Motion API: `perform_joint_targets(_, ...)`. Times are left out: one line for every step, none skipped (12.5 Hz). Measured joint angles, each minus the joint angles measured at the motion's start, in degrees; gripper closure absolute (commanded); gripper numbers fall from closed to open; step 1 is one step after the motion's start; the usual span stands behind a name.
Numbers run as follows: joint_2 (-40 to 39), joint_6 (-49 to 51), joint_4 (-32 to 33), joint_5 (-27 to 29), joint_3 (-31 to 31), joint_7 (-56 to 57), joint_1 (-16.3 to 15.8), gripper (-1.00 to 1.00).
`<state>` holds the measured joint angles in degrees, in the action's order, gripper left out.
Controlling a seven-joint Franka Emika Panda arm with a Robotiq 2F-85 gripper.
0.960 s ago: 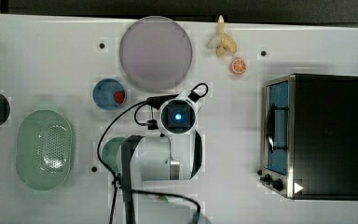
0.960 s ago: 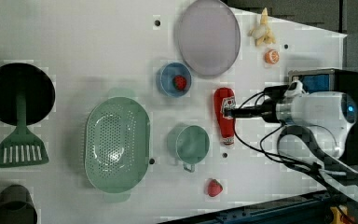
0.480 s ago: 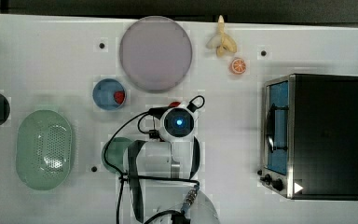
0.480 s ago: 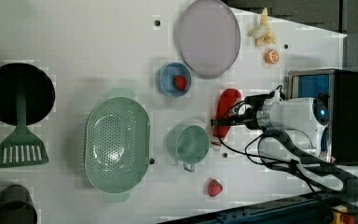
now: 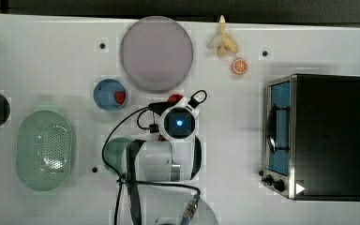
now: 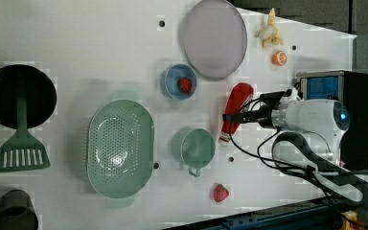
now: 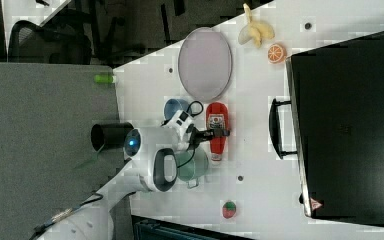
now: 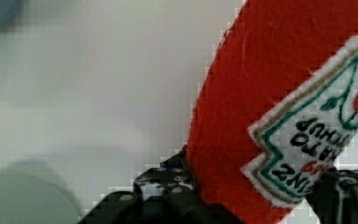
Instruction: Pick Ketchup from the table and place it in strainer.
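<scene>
The arm (image 6: 316, 120) reaches low over the table, jaws clamped on the Ketchup (image 6: 235, 111).

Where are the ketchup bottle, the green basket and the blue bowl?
Ketchup bottle (image 6: 235, 106), left view, its red body.
Green basket (image 6: 120, 147), left view, its holed bottom.
Blue bowl (image 6: 171, 84), left view, its inner wall.

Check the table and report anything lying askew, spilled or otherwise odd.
Nothing is spilled or damaged. The Ketchup lies on its side rather than upright, at a slant in the left view, with the gripper fingers on either side of its body in the wrist view. The strainer is empty.
</scene>
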<state>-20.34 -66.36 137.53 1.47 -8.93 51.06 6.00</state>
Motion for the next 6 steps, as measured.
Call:
perform_joint_targets(2.15,1.01,0.11,0.00,0.13,-0.42,-0.05,-0.25)
perform_joint_targets(5.13,3.41,0.11,0.12,0.31,-1.15,-0.21,-0.25)
perform_joint_targets(8.57,6.83,0.00,0.24,0.12,-2.41,-0.13,-0.25)
perform_joint_targets(12.21,10.16,-0.22,0.35,-0.61,-3.69,0.19,-0.25)
perform_joint_targets(15.48,13.68,-1.12,0.22,-1.41,-4.78,0.14,-0.25)
perform_joint_targets(18.10,17.26,-2.57,0.06,-2.59,-6.13,0.09,-0.25)
